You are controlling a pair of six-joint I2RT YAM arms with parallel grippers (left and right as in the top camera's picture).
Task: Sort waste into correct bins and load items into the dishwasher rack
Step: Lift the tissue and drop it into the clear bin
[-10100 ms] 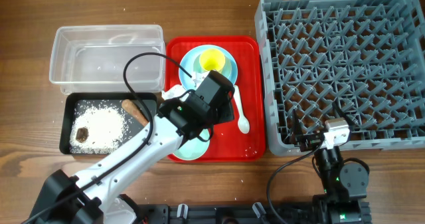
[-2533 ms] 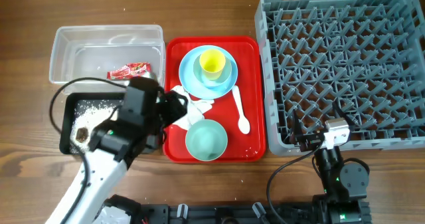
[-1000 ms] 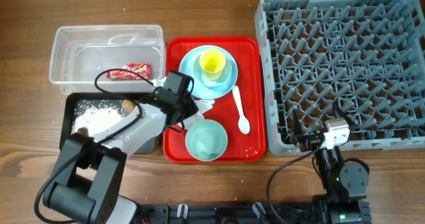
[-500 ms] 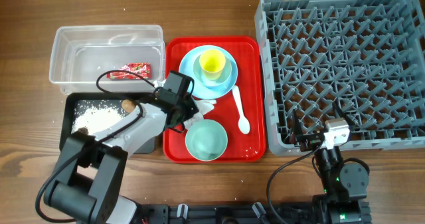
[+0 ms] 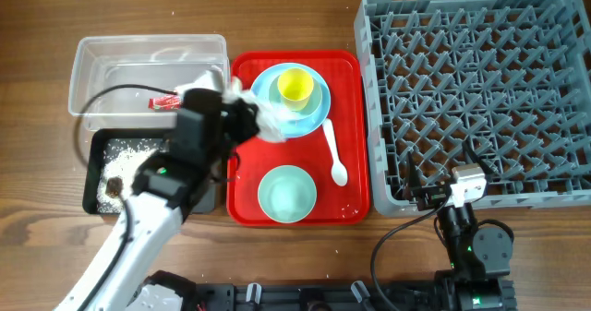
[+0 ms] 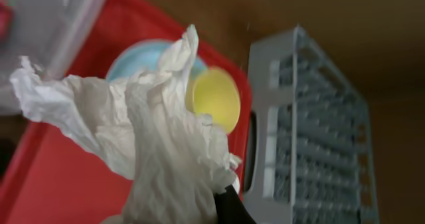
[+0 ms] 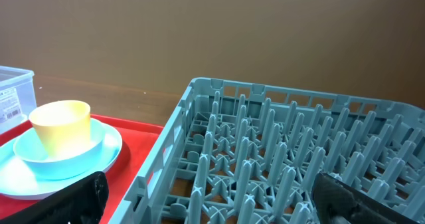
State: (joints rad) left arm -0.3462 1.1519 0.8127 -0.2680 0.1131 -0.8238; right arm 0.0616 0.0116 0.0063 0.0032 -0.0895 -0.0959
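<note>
Up it comes: the left gripper (image 5: 242, 115), low over the flat red tray (image 5: 346, 200) a moment ago, has risen with the crumpled white tissue (image 6: 153, 137) clamped in its closed jaws. The tissue hangs above the tray's left side, overlapping the edge of the light blue round plate (image 5: 314, 117). The small yellow cup (image 5: 295, 85) sits in the small light blue bowl (image 5: 316, 97) on that plate. The pale green bowl (image 5: 287, 193) and white plastic spoon (image 5: 334, 154) lie on the tray. The crinkled red-and-white snack wrapper (image 5: 166, 100) is in the clear plastic tub (image 5: 148, 48), and whitish rice-like crumbs (image 5: 125, 149) are in the black shallow tub (image 5: 92, 159). The right gripper (image 7: 212, 194) stands wide open and empty beside the large grey plastic dishwasher rack (image 5: 480, 89).
</note>
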